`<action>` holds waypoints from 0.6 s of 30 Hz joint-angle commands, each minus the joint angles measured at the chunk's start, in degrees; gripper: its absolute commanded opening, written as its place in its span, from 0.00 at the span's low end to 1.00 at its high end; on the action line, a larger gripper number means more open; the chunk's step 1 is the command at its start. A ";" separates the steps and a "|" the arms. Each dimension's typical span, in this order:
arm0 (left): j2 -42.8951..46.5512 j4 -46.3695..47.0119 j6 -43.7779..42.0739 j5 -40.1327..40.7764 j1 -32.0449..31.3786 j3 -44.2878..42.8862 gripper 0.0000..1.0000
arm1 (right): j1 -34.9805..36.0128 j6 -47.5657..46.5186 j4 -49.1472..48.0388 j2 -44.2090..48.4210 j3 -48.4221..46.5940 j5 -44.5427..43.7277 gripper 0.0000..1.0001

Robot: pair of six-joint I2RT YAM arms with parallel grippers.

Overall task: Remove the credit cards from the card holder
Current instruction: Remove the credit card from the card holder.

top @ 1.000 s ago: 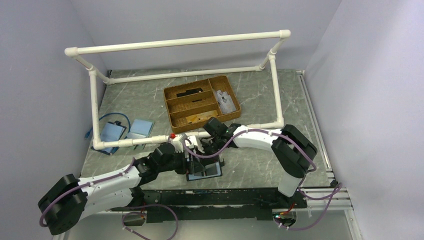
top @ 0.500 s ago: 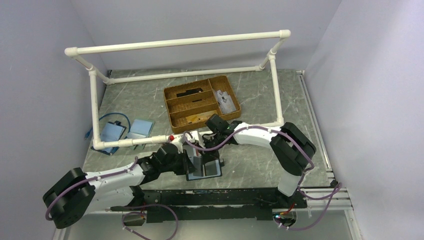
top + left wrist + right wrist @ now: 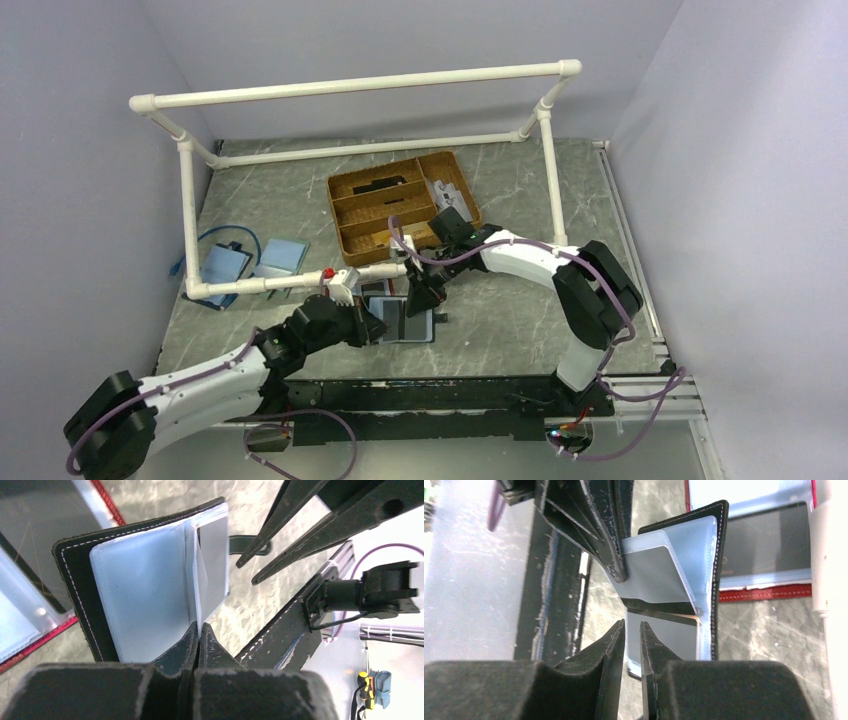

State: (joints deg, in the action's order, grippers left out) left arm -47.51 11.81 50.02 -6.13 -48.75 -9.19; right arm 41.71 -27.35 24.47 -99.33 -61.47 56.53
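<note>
Since a second ago, the black-edged folding card holder [image 3: 405, 320] has been slid farther back on the grey marble tabletop [image 3: 520, 320]. Its clear sleeve [image 3: 659, 547], with a grey card [image 3: 649, 575] inside, is pinched by the left fingers [image 3: 187, 647]. The right fingers [image 3: 611, 642] are held slightly apart.

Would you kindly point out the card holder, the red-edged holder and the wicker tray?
card holder [image 3: 145, 585]: left wrist view, clear inner sleeve.
red-edged holder [image 3: 769, 594]: right wrist view, red border.
wicker tray [image 3: 337, 215]: top external view, left rim.
</note>
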 commanded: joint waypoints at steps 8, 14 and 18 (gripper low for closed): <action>11.22 8.53 -2.25 1.97 0.27 1.88 0.00 | -1.07 8.13 -3.65 2.72 -0.67 10.69 0.23; 12.02 10.89 -2.56 0.96 0.26 2.62 0.00 | -3.24 12.08 -7.33 3.62 0.81 11.80 0.30; 11.20 14.47 -2.43 -0.53 0.30 3.12 0.00 | -3.44 13.31 -8.10 3.64 0.97 13.22 0.32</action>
State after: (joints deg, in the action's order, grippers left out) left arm -36.36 18.33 48.73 -4.86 -48.71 -6.13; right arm 38.41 -16.36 20.01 -98.24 -60.99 66.02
